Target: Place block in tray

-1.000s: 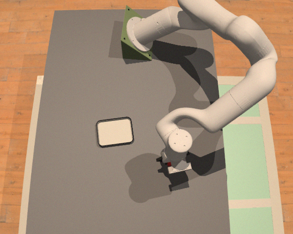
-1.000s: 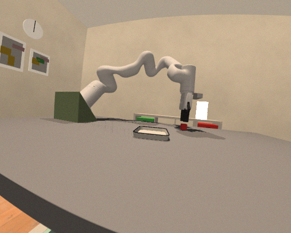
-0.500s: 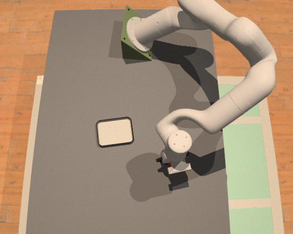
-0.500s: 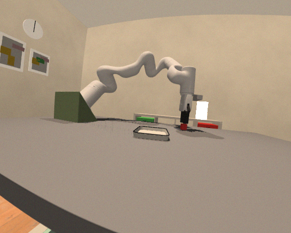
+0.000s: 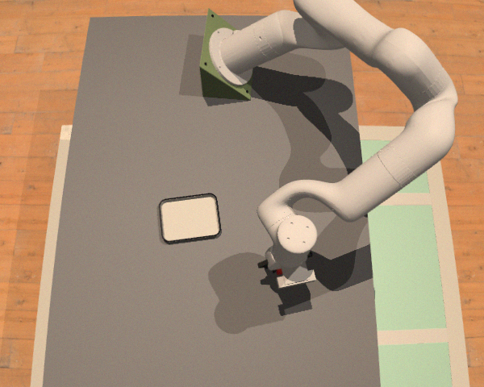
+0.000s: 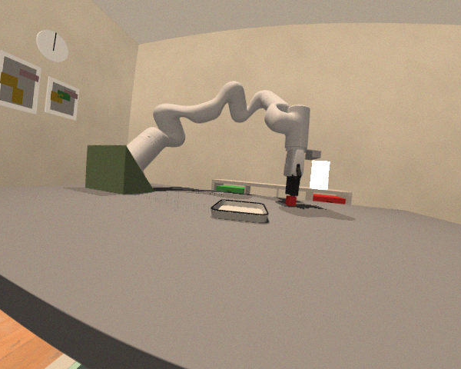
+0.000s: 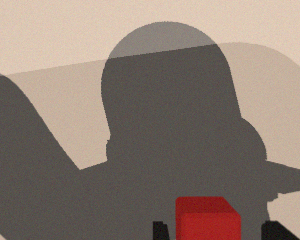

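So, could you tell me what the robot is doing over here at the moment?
The arm has its end effector lowered over a small red block that sits on the grey table. Its fingers stand open on either side of the block without gripping it. The white tray, where the block belongs, sits apart from the block with nothing in it.

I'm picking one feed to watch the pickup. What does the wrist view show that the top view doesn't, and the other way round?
Only the wrist view shows the red block large, sitting between the two dark fingers of the open claw, with gaps either side. Only the top view shows the white tray lying apart from the claw, plus the arm and green base. Both show the block and the arm's shadow on the table.
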`<action>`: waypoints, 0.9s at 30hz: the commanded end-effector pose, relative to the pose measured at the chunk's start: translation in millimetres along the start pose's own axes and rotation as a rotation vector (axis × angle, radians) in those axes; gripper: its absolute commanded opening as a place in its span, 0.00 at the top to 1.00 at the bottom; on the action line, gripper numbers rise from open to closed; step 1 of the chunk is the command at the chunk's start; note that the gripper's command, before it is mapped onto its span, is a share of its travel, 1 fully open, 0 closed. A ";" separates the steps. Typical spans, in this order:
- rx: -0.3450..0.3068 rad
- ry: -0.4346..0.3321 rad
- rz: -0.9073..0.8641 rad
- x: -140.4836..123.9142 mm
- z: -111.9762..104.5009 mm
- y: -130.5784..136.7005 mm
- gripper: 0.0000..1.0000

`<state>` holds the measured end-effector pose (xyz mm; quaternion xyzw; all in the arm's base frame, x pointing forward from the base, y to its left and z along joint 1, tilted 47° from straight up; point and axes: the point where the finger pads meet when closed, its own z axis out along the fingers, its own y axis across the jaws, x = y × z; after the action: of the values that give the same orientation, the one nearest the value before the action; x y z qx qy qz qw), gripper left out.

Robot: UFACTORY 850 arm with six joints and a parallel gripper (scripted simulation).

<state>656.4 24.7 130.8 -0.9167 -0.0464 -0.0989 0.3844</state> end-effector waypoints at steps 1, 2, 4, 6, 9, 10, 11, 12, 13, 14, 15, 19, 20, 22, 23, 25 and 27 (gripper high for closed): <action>-0.001 0.001 -0.001 0.7 -0.7 0.1 0.45; -0.001 0.001 -0.001 0.7 -0.3 0.1 0.45; -0.001 0.001 -0.001 0.7 1.4 0.1 0.45; -0.001 0.001 -0.001 0.7 4.5 0.1 0.45; -0.001 0.001 -0.001 0.7 11.2 0.1 0.45; -0.001 0.001 -0.001 0.7 13.9 0.1 0.45; -0.001 0.001 -0.001 0.7 16.6 0.1 0.45; -0.001 0.001 -0.001 0.7 19.3 0.1 0.45; -0.001 0.001 -0.001 0.7 21.9 0.1 0.45; -0.001 0.001 -0.001 0.7 21.9 0.1 0.45; -0.001 0.001 -0.001 0.7 21.9 0.1 0.45; -0.001 0.001 -0.001 0.7 30.3 0.1 0.45; -0.001 0.001 -0.001 0.7 31.6 0.1 0.45; -0.001 0.001 -0.001 0.7 33.3 0.1 0.45; -0.001 0.001 -0.001 0.7 33.7 0.1 0.45; -0.001 0.001 -0.001 0.7 33.9 0.1 0.45; -0.001 0.001 -0.001 0.7 33.9 0.1 0.45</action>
<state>661.3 49.1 107.4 -0.9167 -0.0464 -0.0989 0.3844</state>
